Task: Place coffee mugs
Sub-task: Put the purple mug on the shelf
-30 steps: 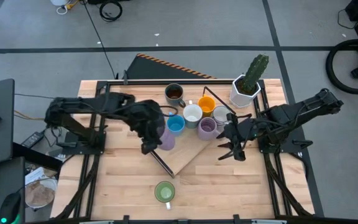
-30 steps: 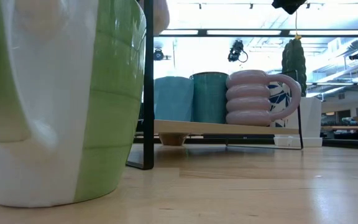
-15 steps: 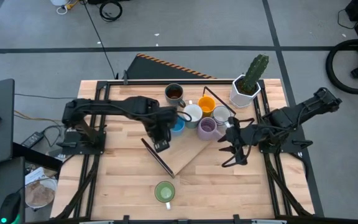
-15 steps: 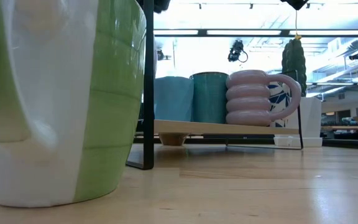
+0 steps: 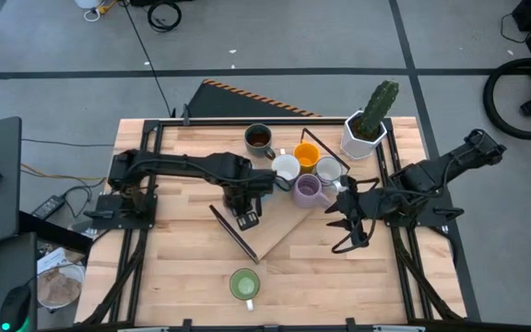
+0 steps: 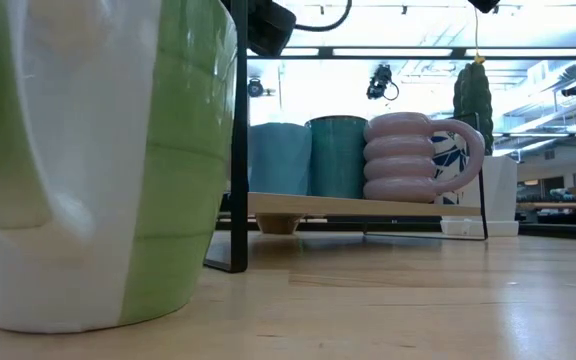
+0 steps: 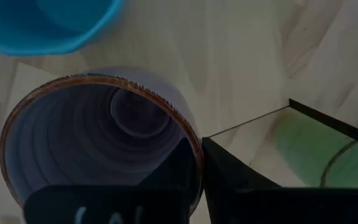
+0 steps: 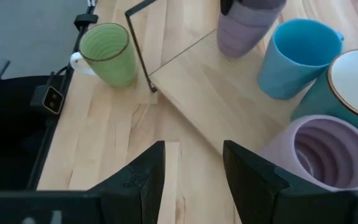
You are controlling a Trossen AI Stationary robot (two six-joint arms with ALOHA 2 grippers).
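Over shelf edge: left claw (image 5: 245, 214) pinching purple mug (image 7: 98, 143) rim; right claw (image 8: 191, 165) agape.

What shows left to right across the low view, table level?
green mug → black rack post → blue mug → teal mug → ribbed purple mug → white cactus pot.

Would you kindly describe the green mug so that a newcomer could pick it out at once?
Start at the wooden table and find the raised wooden shelf board in its middle, where the other mugs cluster. The green mug stands alone on the bare tabletop near the front edge, below the board's corner. It is the only green one, with a white handle.
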